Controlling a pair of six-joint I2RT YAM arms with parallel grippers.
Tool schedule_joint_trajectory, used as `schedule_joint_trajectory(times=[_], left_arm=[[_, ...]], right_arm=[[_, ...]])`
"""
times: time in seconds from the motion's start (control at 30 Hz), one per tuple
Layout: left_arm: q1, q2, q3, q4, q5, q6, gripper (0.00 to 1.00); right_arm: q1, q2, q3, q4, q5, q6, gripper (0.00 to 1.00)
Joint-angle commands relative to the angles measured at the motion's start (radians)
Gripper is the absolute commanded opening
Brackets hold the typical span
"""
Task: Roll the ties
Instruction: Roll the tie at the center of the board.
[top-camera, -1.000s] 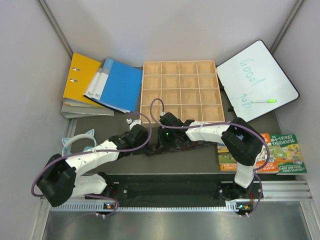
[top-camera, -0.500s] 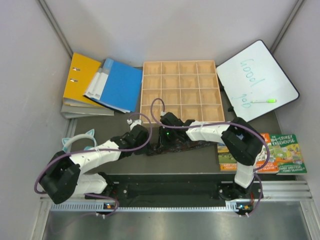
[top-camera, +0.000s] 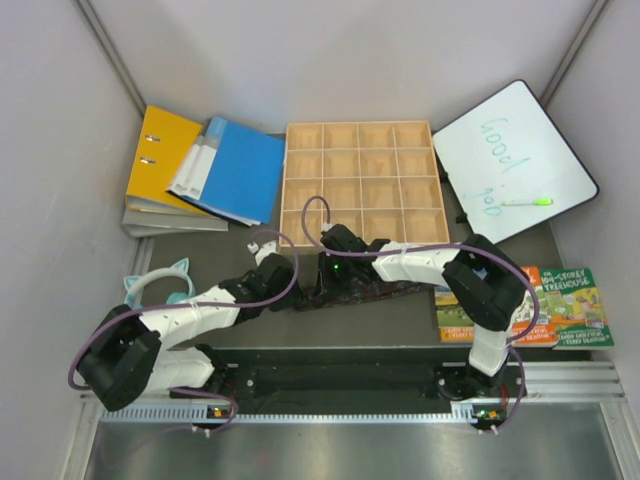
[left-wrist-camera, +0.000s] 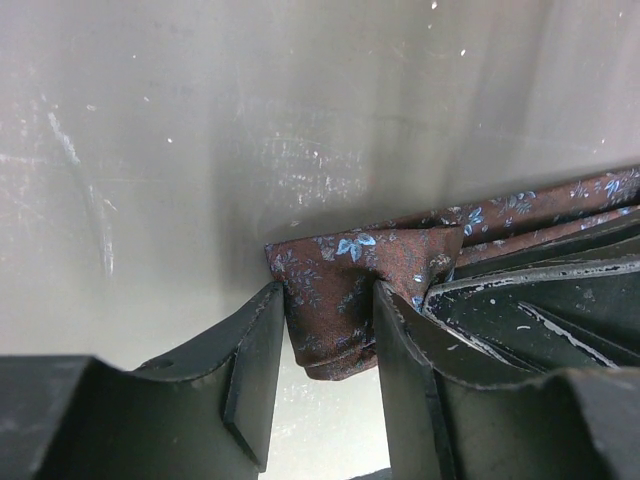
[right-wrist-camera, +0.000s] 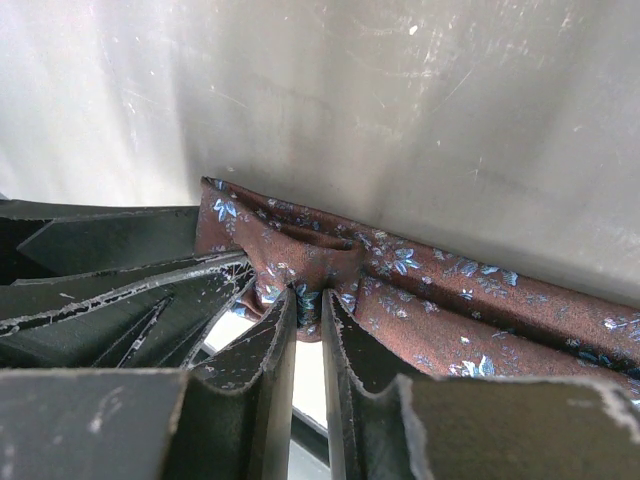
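- The left fingers (left-wrist-camera: 250, 370) are part open around the tie's folded end, probably to start the roll.
- The right fingers (right-wrist-camera: 270, 380), nearly closed, pinch the fabric alongside, likely steadying it.

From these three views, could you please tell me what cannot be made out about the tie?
- Top external: the tie's folded end is under the grippers, so whether any of it is rolled is hidden.
- Left wrist: the left gripper blocks the fold's underside, and the tie leaves the right edge.
- Right wrist: the right gripper hides the fabric beneath, and the far end is cut off.
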Motion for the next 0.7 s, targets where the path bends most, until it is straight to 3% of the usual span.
schedule_joint_trajectory(times=[0.0,0.13,0.3,0.67], left_arm=[[-0.008,0.027,-0.037,-0.024,0.064,-0.049,0.46],[-0.009,0.004,-0.002,-0.115,0.049,-0.048,0.53],[-0.009,-0.050,0.035,-0.225,0.009,-0.064,0.53],[-0.009,-0.072,-0.015,-0.160,0.056,-0.107,0.47]], right_arm=[[0.001,0.052,-0.045,-0.021,0.052,-0.020,0.14],[0.001,0.051,-0.045,-0.021,0.052,-0.019,0.14],[0.003,0.052,-0.045,-0.017,0.047,-0.017,0.13],[0.001,0.051,-0.045,-0.018,0.047,-0.017,0.12]])
